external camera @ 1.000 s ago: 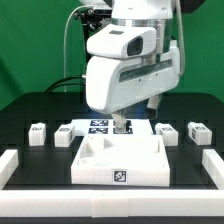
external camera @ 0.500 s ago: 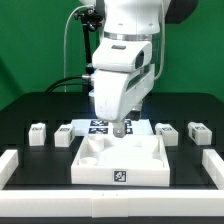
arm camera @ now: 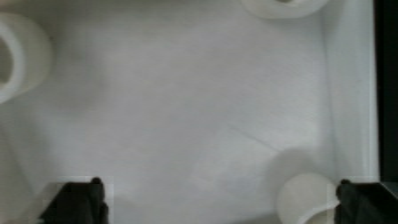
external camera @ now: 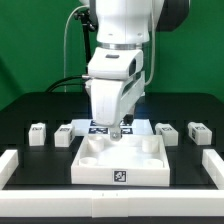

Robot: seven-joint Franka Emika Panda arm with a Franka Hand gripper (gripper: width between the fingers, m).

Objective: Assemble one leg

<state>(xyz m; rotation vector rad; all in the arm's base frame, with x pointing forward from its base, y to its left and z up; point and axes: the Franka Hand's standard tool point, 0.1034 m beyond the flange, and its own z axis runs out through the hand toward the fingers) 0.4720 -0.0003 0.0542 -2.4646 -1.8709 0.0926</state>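
As you read across the exterior view from its left | leg 1 (external camera: pixel 38 133), leg 2 (external camera: pixel 65 133): on black desk (external camera: pixel 30 110), near tray | tray (external camera: pixel 122 165): centre, marker board (external camera: pixel 98 126) behind | jaws: low at tray's rear rim, spread wide, holding nothing | leg 3 (external camera: pixel 166 131), leg 4 (external camera: pixel 197 131): on desk, exterior view's right

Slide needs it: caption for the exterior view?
Open gripper poised over the white tray-like part; four legs sit in a row behind.
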